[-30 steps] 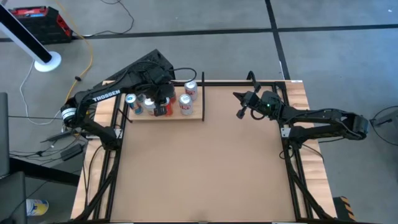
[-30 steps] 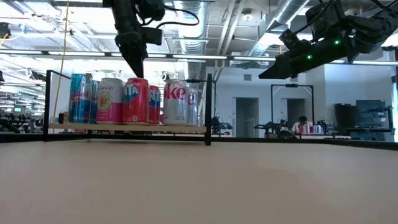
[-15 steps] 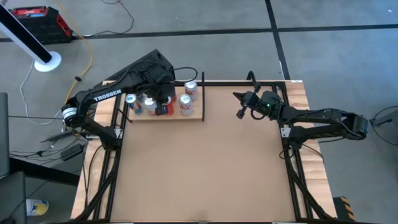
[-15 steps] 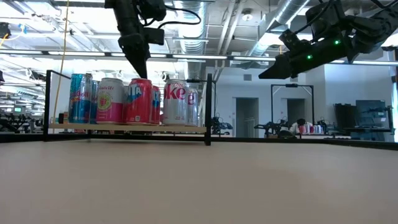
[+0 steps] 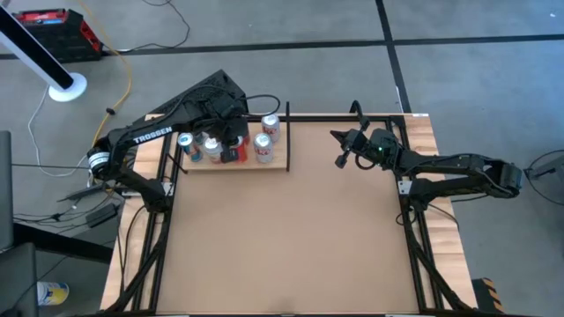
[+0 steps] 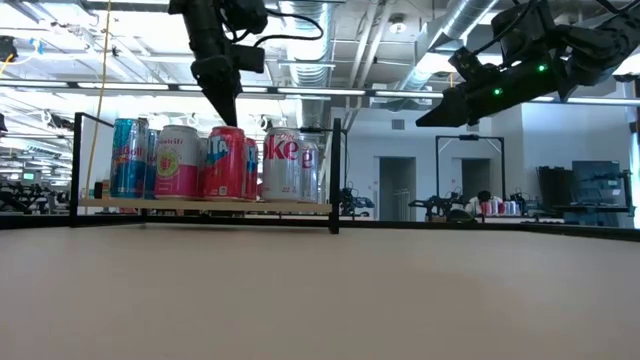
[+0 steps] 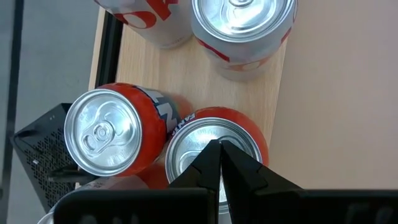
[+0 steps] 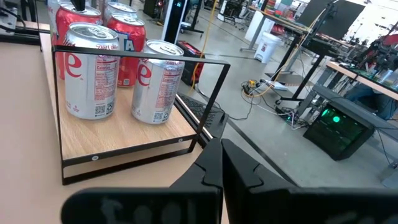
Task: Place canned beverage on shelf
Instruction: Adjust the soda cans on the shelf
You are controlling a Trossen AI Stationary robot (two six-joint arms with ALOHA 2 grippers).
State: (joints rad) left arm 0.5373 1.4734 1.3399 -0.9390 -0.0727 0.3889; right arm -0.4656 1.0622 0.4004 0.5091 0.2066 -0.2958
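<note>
Since a second ago our left arm has stayed at the same height, its tip just clear of the red can's lid. We see the brown surface (image 5: 291, 238) bare across its middle. At its eleven o'clock corner sits the shelf (image 5: 280, 162), pale wood edged with black rods, crowded with upright cans. Our left jaws (image 6: 224, 110) hang pressed together, holding nothing, right above the red can (image 6: 227, 163) at the shelf's front. At two o'clock of that can stand two silver cans (image 8: 93, 71). Our right jaws (image 5: 340, 161) wait in the air at the surface's one o'clock, also closed and empty.
</note>
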